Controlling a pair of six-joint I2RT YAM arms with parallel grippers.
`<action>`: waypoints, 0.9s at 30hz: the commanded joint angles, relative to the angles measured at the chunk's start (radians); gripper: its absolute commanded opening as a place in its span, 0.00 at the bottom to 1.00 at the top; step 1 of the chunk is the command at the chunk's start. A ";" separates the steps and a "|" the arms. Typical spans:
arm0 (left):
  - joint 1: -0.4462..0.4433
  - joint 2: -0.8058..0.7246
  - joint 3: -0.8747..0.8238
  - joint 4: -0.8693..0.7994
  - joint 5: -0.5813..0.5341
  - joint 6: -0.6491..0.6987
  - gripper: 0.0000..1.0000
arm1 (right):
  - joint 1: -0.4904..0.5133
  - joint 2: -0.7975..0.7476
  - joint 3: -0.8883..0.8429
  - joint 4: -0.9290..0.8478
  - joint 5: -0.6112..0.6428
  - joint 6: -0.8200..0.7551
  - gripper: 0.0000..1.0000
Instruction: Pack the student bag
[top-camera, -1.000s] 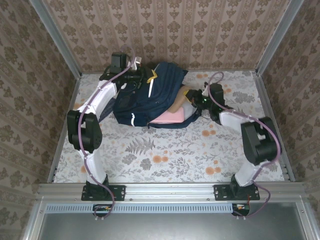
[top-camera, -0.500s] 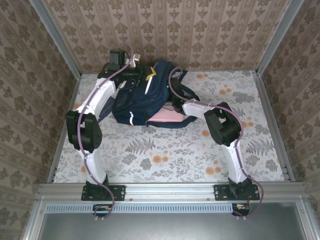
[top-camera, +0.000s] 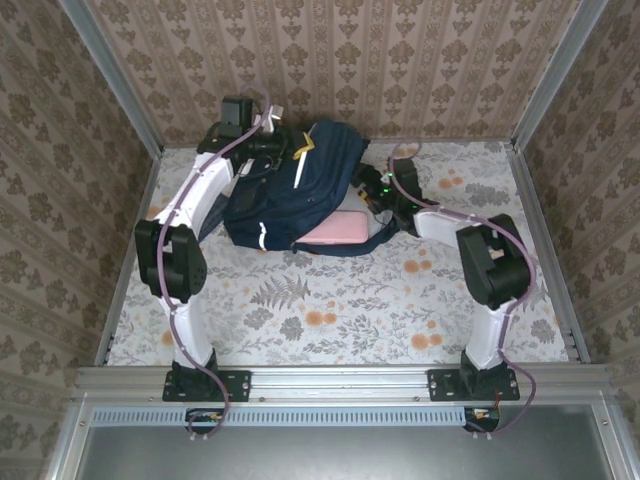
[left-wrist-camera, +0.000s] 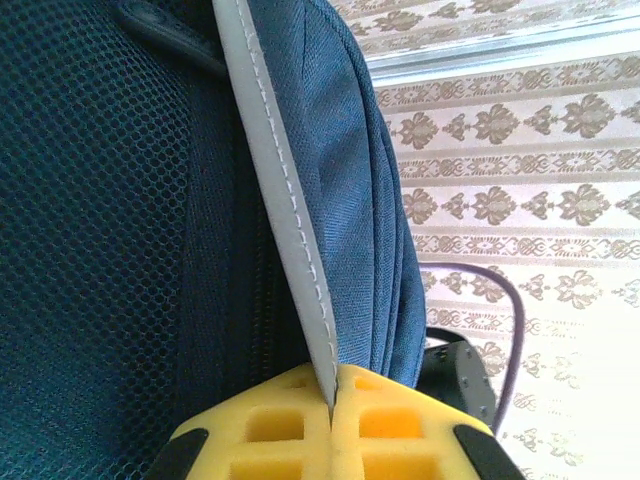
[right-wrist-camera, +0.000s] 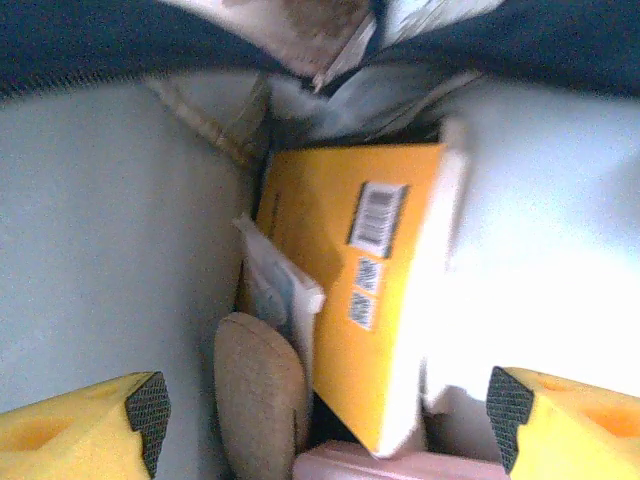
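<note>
The left gripper (left-wrist-camera: 330, 400) is pinched tight on a grey-white strip (left-wrist-camera: 275, 180) of the student bag (left-wrist-camera: 340, 150), its yellow fingers (left-wrist-camera: 395, 430) meeting edge to edge on the stitched band; navy fabric rises on one side of the strip and a dark mesh panel (left-wrist-camera: 90, 250) on the other. Seen from above, the left gripper (top-camera: 303, 148) sits at the far top of the student bag (top-camera: 300, 195), where the pale strip (top-camera: 299, 172) runs down the front.

The right gripper (right-wrist-camera: 328, 415) stands wide open with nothing in its grasp, one yellow finger (right-wrist-camera: 80, 430) at each lower corner of its wrist view; between them lies the bag's pale-lined interior (right-wrist-camera: 100, 250), where a yellow book (right-wrist-camera: 350, 300) with barcode labels (right-wrist-camera: 378, 218) leans on edge; a tan, rounded object (right-wrist-camera: 260, 395) sits just beside it, and a pink edge (right-wrist-camera: 360, 465) shows below. From above, the right gripper (top-camera: 365, 185) is at the bag's right-hand opening.

The bag lies on its side toward the far left of the floral tablecloth (top-camera: 330, 300), close to the patterned back wall (top-camera: 400, 60); a pink item (top-camera: 340, 228) juts from its near, open edge.
</note>
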 joint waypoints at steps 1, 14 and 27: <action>-0.062 0.014 0.112 -0.015 0.039 0.097 0.00 | -0.039 -0.141 -0.068 -0.152 0.078 -0.085 0.85; -0.320 0.129 0.228 -0.238 -0.044 0.303 0.02 | -0.101 -0.537 -0.107 -0.617 0.552 -0.309 0.85; -0.056 -0.161 -0.088 -0.252 -0.289 0.353 0.68 | -0.022 -0.487 -0.034 -0.625 0.449 -0.423 0.85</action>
